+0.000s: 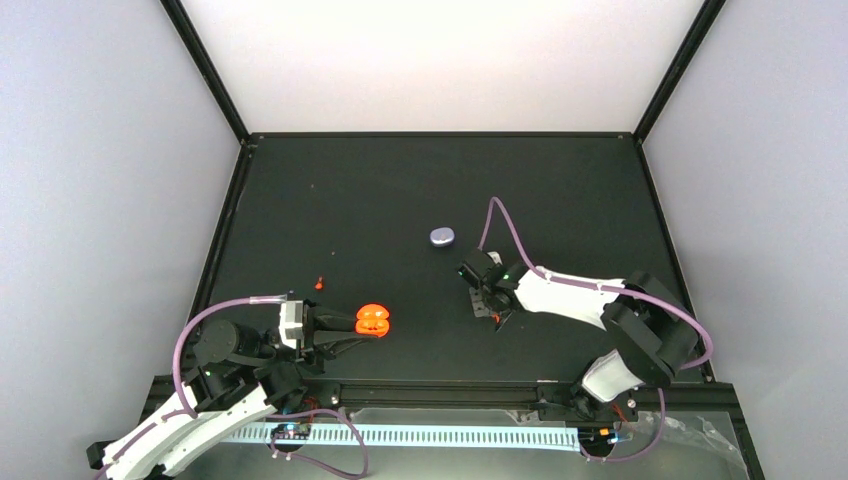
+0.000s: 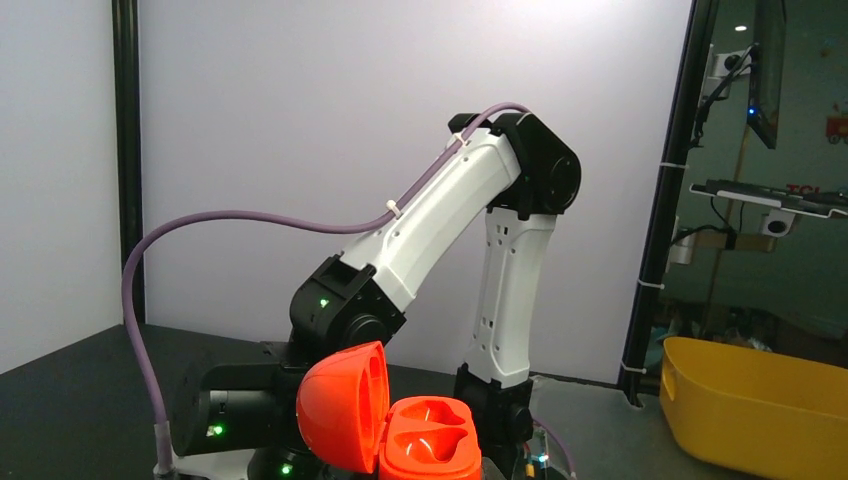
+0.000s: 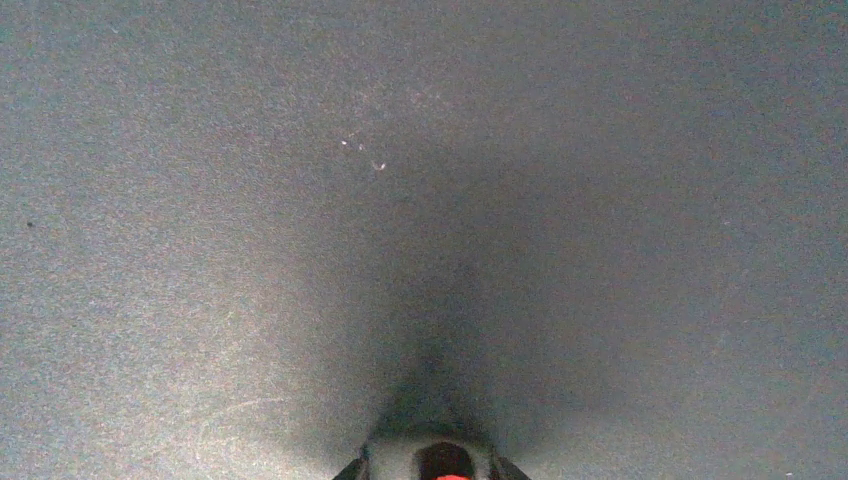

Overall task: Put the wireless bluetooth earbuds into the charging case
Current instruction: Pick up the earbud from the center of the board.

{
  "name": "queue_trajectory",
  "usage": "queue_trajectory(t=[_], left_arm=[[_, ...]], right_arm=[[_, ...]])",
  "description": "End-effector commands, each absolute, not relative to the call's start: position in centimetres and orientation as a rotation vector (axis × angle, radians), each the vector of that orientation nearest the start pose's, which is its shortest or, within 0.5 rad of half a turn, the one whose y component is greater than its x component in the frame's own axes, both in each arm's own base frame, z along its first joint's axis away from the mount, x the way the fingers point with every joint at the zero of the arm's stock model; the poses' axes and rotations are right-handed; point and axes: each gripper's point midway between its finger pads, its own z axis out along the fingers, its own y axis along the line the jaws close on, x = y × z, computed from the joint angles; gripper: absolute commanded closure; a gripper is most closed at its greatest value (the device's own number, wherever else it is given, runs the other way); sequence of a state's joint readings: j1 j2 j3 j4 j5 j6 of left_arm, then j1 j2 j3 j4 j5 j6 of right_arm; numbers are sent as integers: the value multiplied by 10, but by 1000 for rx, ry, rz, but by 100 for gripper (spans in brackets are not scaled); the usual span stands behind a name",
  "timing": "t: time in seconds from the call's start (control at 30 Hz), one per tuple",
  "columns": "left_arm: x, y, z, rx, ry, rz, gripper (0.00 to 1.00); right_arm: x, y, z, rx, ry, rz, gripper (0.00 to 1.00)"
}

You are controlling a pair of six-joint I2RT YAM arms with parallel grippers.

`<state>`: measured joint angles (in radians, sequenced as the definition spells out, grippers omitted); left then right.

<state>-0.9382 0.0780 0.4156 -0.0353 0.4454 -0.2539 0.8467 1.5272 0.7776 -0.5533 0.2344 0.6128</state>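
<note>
My left gripper is shut on the charging case, a red-orange one held just above the table's near left. In the left wrist view the case stands open with its lid swung left, and both wells are empty. My right gripper points down at the mat right of centre. In the right wrist view its fingertips sit at the bottom edge, apart, either side of a small dark-and-red bit, perhaps an earbud; too little shows to be sure. A tiny red bit lies on the mat above the case.
A small pale lavender oval pebble, closed, lies mid-table beyond the right gripper. Black frame rails border the mat. The right arm fills the left wrist view, with a yellow bin off the table behind it.
</note>
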Motion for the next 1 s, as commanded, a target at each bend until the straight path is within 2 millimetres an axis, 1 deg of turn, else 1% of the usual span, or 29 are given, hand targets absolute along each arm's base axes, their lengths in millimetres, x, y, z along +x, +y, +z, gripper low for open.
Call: queue_trajectory(t=[0.0, 0.27, 0.67, 0.97], left_arm=[[51, -193, 341, 846, 1126, -1274, 98], [51, -194, 341, 846, 1126, -1276, 99], [51, -194, 340, 847, 1127, -1275, 99], [52, -195, 340, 848, 1131, -1273, 99]], right_arm=[[206, 168, 11, -280, 2832, -118, 68], [200, 161, 14, -279, 2827, -119, 68], [206, 173, 6, -302, 2835, -86, 68], [206, 176, 5, -320, 2838, -69, 76]])
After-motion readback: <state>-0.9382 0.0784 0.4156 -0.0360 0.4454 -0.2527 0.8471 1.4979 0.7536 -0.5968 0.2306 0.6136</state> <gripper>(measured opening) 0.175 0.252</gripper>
